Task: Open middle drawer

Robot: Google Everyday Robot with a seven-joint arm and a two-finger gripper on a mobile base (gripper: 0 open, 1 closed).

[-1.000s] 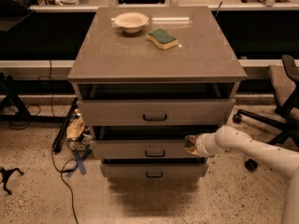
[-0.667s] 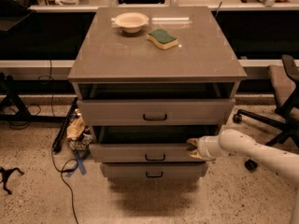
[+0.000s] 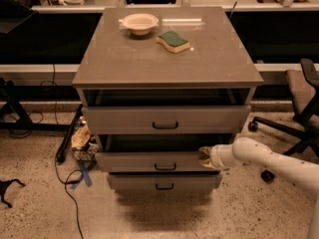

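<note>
Now: my gripper (image 3: 205,157) at the middle drawer (image 3: 129,162).
It touches the front's right end, drawer partly out; whether it grips, I cannot tell.

Grey middle drawer (image 3: 130,162), partly pulled out, end effector (image 3: 205,157) at its right end

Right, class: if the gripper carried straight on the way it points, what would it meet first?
Probably the middle drawer: the gripper points left at its front's right end, though depth is unclear.
</note>
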